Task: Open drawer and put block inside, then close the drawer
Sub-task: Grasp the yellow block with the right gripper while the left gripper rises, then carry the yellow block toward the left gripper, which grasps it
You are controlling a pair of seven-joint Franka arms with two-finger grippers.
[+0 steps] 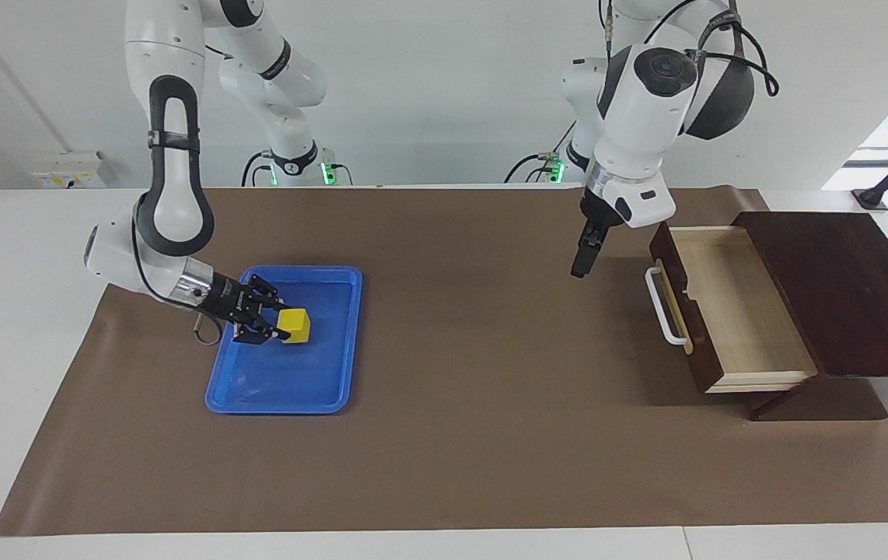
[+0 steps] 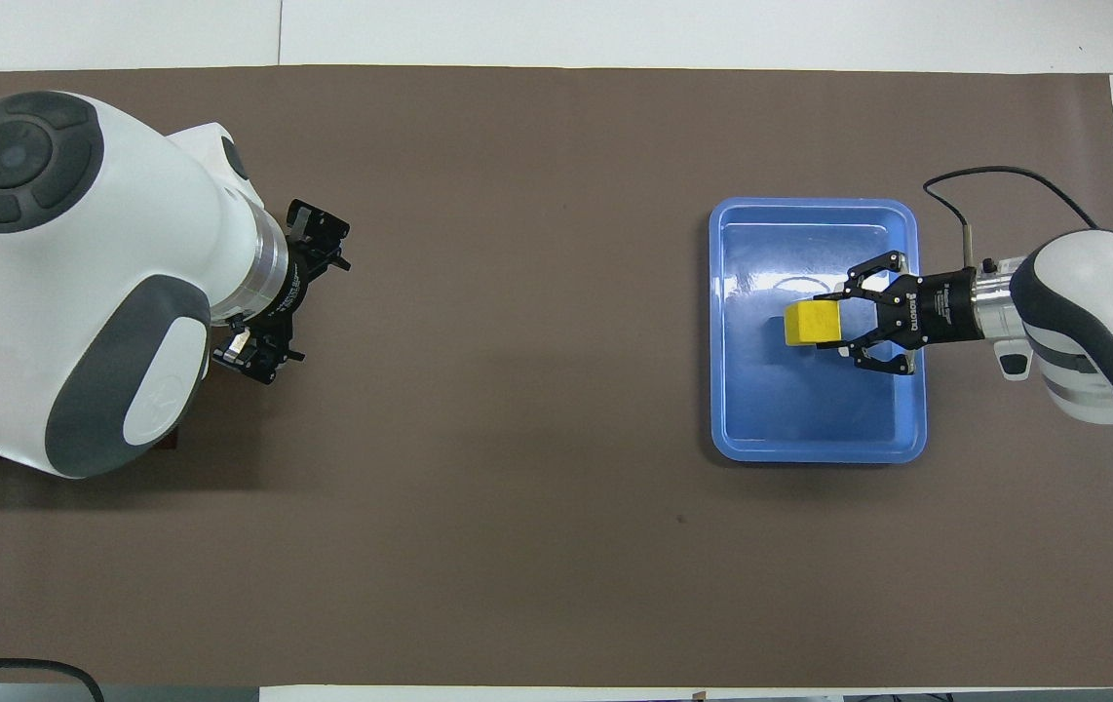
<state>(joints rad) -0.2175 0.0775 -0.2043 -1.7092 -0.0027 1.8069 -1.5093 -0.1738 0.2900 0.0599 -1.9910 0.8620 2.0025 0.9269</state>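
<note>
A blue plastic tray (image 1: 339, 342) (image 2: 727, 390) lay flat on a brown paper mat (image 1: 475, 435) (image 2: 518, 487), toward the right arm's end of the table. The tray was rectangular with rounded corners and a raised rim, and its glossy floor caught pale reflections. The mat covered most of a white table (image 1: 16, 257) (image 2: 615, 29), whose bare surface showed as a border around the mat's edges. Relative to the tray, the mat spread widest toward the left arm's end. A white wall (image 1: 444, 85) stood at the robots' end of the table.

Right gripper (image 1: 277, 325) holds block (image 1: 294, 325) over blue tray (image 1: 335, 342).
</note>
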